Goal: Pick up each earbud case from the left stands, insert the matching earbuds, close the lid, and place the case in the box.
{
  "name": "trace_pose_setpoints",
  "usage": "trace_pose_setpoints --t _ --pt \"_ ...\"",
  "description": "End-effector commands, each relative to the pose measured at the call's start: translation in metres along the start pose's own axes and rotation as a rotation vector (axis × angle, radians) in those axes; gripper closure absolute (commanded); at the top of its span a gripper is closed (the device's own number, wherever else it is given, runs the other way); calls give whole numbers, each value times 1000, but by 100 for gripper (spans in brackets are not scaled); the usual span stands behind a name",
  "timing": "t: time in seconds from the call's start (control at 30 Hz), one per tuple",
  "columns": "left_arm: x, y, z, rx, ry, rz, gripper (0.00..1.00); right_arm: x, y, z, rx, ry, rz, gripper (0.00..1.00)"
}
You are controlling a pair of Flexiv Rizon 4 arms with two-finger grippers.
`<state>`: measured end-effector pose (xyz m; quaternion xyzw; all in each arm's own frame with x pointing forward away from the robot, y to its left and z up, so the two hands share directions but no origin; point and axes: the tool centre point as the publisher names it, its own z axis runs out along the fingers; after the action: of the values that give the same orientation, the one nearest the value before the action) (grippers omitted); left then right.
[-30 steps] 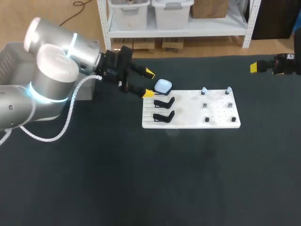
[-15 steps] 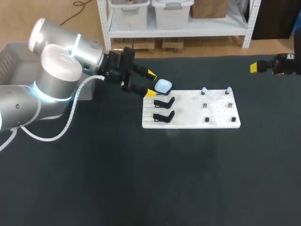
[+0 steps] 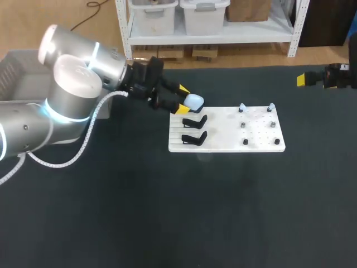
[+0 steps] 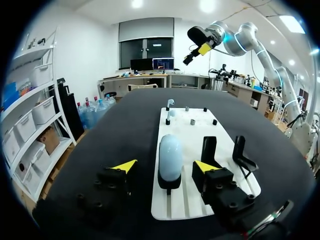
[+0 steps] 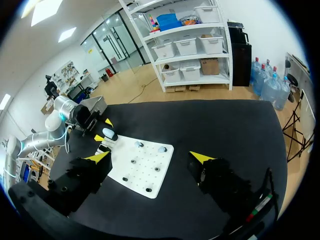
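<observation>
Left gripper (image 4: 165,166) first: its yellow-tipped fingers are spread apart, one on each side of the earbud case (image 4: 170,157), and the wrist view shows a gap on both sides, so nothing is clamped. The pale blue case is rounded with its lid shut, and it stands upright on a black stand at the far left corner of the white board (image 3: 223,144).

Just nearer on that left end are two more black stands (image 3: 194,120), one behind the other, and both are bare. The left arm (image 3: 72,95) comes in from the left side of the bench (image 3: 167,212), angled across towards the board's corner.

Moving right along the board, there is a grid of small pegs. The two in the back row carry pale earbuds (image 3: 241,107), one beside the other. The dark pegs (image 3: 245,142) nearer the front show only dark caps.

At the far left a grey box (image 3: 19,78) sits behind the left arm, partly hidden by it. Its inside can't be made out.

The right gripper (image 5: 150,157) is held well away from everything, at the far right edge of the bench. Its fingers are wide apart and hold nothing. From its own camera, the board and the left gripper at the case lie well ahead of it.
</observation>
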<state>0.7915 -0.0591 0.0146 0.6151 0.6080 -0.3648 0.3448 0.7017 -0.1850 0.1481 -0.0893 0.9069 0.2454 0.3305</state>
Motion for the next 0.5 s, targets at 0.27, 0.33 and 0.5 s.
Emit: trace_pose_setpoints --t 0.27,0.33,0.5 --pt "2 3 6 -6 1 -3 34 0 0 -1 2 0 0 0" --pt "1 3 6 -8 0 -2 35 0 0 -1 2 0 0 0" --pt "-1 5 6 -14 -5 -8 39 0 0 -1 2 0 0 0"
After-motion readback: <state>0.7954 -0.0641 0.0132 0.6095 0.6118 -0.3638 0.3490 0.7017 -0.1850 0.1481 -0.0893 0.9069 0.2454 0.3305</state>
